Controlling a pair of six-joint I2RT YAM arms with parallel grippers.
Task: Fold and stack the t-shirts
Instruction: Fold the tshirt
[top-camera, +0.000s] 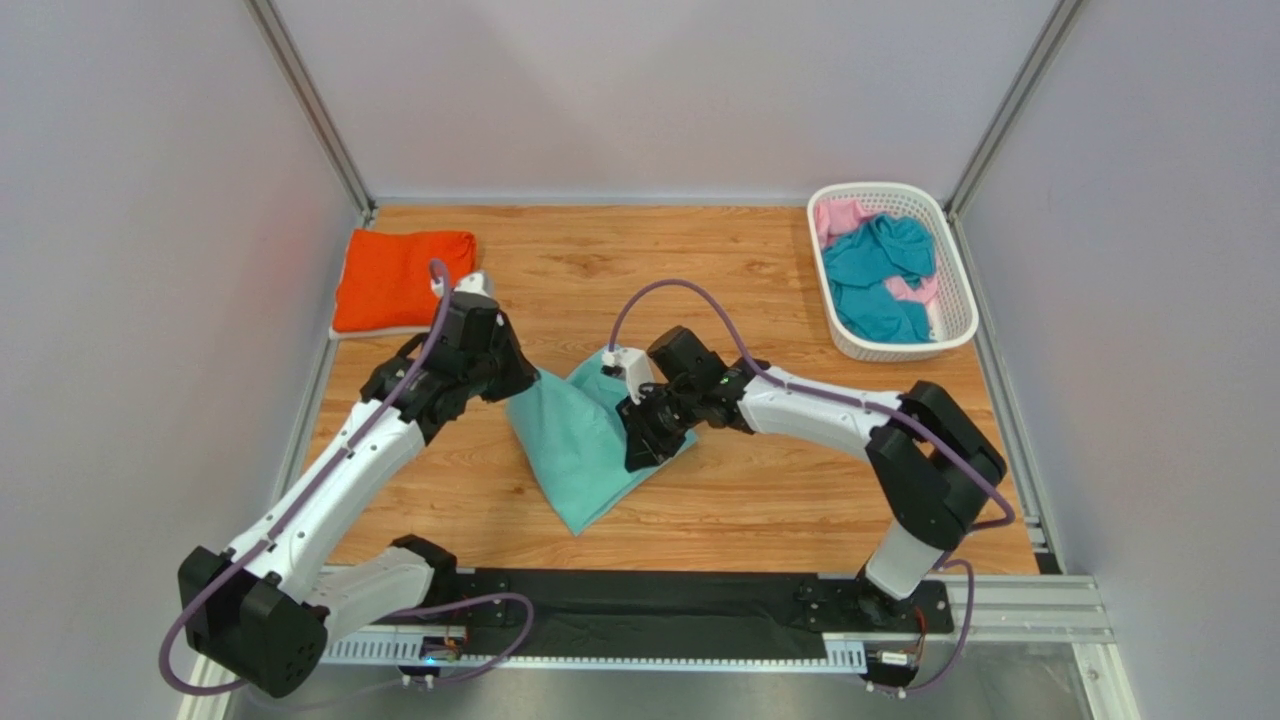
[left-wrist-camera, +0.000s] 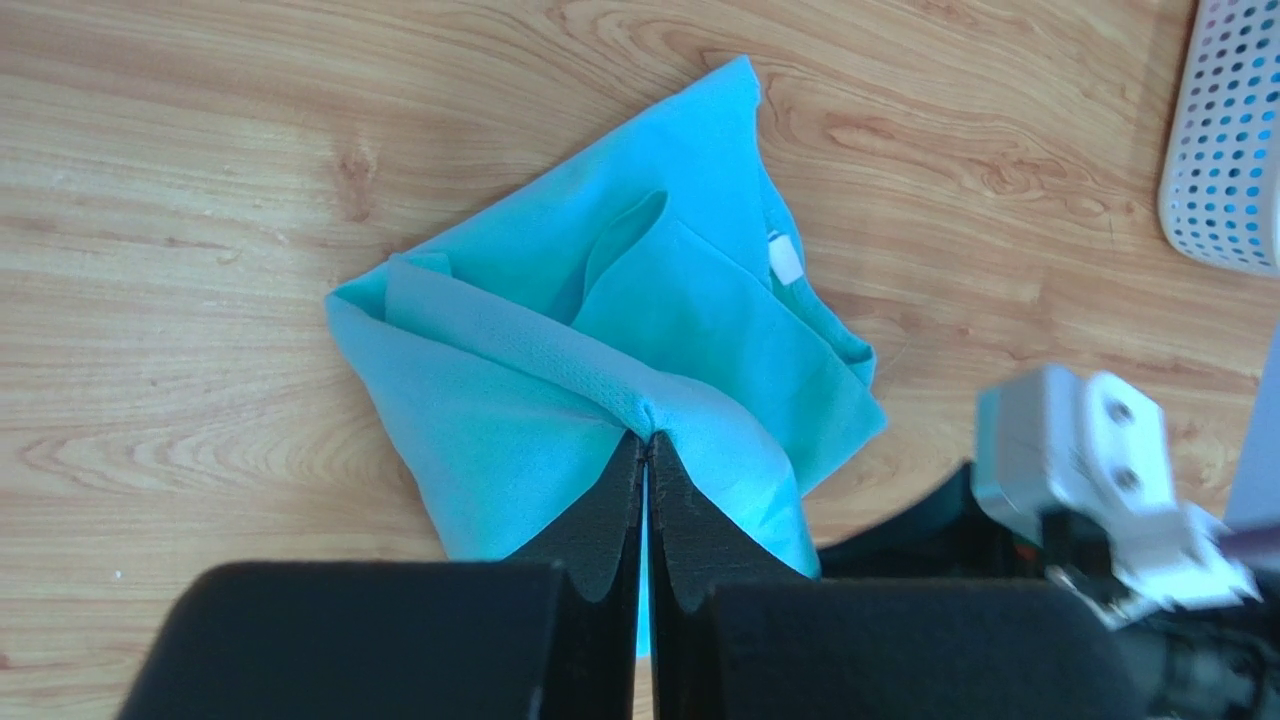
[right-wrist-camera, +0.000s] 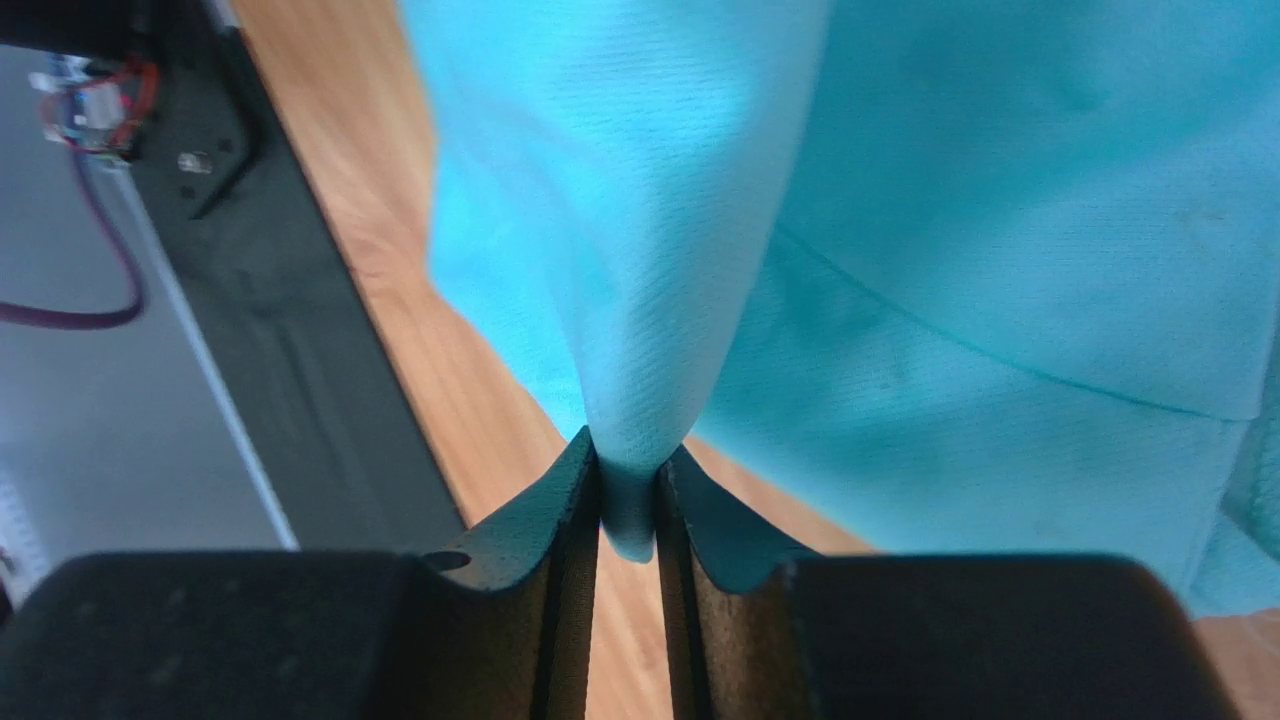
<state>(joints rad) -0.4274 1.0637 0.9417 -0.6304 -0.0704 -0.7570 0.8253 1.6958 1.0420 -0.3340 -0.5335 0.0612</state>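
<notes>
Far left corner of the counter (top-camera: 781, 495): orange t-shirt (top-camera: 403, 281), folded flat, well apart from the work. We have the left tool (left-wrist-camera: 646, 447) closed tight on a fold at the left edge of the mint-green t-shirt (top-camera: 576, 443), which lies part-folded mid-counter. The right tool (right-wrist-camera: 628, 483) is pinched narrow on a bunched bit of the same shirt's right side, with the cloth lifted. Its arm covers that edge in the top view. The white basket (top-camera: 905, 348) at far right holds the teal t-shirt (top-camera: 876, 285) and pink t-shirt (top-camera: 839, 219), well apart from both tools.
</notes>
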